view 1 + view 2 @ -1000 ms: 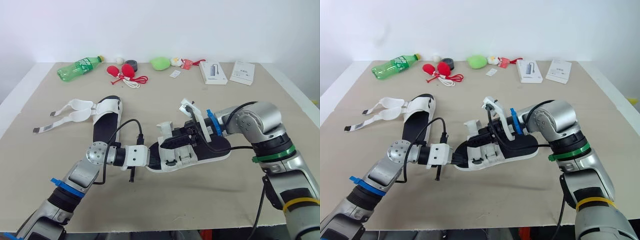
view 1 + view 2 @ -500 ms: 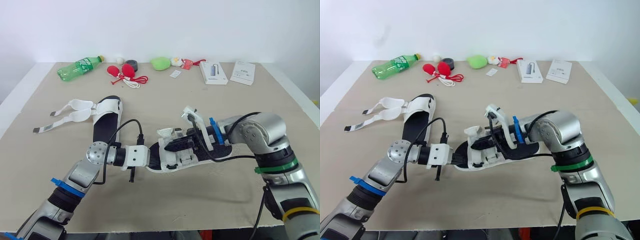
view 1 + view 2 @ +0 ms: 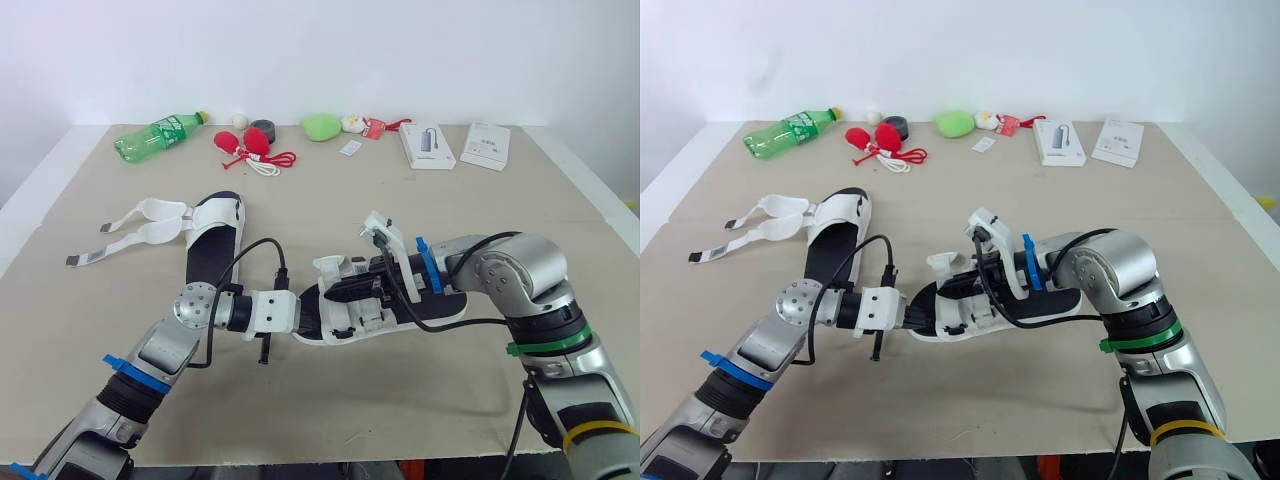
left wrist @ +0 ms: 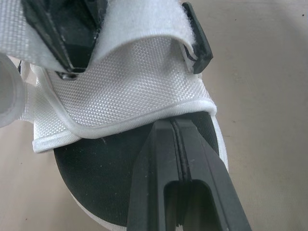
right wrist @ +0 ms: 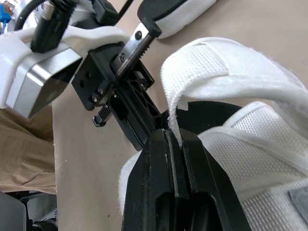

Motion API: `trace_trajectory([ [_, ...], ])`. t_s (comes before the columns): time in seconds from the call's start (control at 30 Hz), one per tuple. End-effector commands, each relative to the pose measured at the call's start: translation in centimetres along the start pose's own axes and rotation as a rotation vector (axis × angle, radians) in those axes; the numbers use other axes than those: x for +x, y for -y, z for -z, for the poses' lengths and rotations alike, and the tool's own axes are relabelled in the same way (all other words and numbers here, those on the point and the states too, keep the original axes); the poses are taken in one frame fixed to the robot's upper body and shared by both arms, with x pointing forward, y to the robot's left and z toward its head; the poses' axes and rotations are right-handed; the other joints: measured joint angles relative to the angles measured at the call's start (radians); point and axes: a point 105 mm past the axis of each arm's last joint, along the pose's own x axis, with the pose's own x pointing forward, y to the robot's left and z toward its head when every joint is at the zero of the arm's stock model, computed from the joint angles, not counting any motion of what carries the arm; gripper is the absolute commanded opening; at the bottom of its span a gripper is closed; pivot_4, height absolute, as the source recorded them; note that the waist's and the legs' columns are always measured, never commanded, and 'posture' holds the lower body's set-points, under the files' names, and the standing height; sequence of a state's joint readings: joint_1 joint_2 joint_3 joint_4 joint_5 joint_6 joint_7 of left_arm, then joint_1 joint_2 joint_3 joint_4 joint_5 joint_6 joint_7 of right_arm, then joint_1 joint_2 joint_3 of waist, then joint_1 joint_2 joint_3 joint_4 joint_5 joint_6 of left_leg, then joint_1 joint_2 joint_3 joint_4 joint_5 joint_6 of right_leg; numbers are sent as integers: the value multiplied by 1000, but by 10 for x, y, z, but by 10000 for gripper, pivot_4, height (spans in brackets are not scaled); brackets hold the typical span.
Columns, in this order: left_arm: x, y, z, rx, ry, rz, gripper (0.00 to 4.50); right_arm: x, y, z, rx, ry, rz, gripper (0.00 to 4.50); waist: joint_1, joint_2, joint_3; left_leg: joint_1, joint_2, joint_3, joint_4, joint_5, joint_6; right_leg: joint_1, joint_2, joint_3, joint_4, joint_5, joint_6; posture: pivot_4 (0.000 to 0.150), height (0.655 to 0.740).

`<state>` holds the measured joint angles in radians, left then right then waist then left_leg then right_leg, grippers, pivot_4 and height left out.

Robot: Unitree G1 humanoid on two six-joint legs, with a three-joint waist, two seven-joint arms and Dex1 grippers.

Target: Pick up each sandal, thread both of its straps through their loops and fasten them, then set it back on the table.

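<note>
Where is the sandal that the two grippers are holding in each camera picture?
Left eye view: the sandal is mid-picture.
Right eye view: sandal again mid-picture, slightly further left.
Left wrist view: its white mesh and black footbed, beyond the left gripper.
Right wrist view: its white strap, pinched by the right gripper.
Shared landmark: the left gripper, clamped on the sandal's end.

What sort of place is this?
Likely a lab test bench: a tan-covered table against a bare white wall, with props like a green bottle along its far edge.
</note>
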<state>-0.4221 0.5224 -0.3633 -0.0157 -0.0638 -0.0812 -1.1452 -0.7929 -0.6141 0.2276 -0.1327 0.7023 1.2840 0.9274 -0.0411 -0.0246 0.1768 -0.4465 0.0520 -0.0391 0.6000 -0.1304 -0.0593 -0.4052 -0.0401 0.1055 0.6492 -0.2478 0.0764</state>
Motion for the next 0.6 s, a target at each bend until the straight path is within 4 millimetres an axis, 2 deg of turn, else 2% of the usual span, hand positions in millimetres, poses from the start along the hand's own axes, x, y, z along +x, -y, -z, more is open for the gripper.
trace_trajectory([
  [0.03, 7, 14, 16, -48, -59, 55, 0, -4, -5, -10, -20, 33, -15, 542, 0, 0, 0, 0, 0, 0, 0, 0, 0, 0, 0, 0, 0, 0, 0, 1500, 7400],
  [0.07, 7, 14, 16, -48, -59, 55, 0, -4, -5, -10, -18, 34, -18, 542, 0, 0, 0, 0, 0, 0, 0, 0, 0, 0, 0, 0, 0, 0, 0, 1500, 7400],
  [0.13, 7, 14, 16, -48, -60, 55, 0, -5, -7, -9, -2, 32, -38, 7034, 0, 0, 0, 0, 0, 0, 0, 0, 0, 0, 0, 0, 0, 0, 0, 1500, 7400],
  [0.2, 7, 14, 16, -48, -59, 55, 0, -6, -10, -9, -14, 30, -47, 10395, 0, 0, 0, 0, 0, 0, 0, 0, 0, 0, 0, 0, 0, 0, 0, 1500, 7400],
  [0.3, 7, 14, 16, -47, -58, 57, 0, -8, -15, -9, -23, 28, -72, 24275, 0, 0, 0, 0, 0, 0, 0, 0, 0, 0, 0, 0, 0, 0, 0, 1500, 7400],
  [0.57, 8, 14, 16, -44, -58, 61, 0, -14, -17, -4, 11, 17, -85, 24275, 0, 0, 0, 0, 0, 0, 0, 0, 0, 0, 0, 0, 0, 0, 0, 1500, 7400],
  [0.6, 9, 14, 16, -43, -58, 62, 0, -14, -17, -3, 15, 18, -83, 17246, 0, 0, 0, 0, 0, 0, 0, 0, 0, 0, 0, 0, 0, 0, 0, 1500, 7400],
])
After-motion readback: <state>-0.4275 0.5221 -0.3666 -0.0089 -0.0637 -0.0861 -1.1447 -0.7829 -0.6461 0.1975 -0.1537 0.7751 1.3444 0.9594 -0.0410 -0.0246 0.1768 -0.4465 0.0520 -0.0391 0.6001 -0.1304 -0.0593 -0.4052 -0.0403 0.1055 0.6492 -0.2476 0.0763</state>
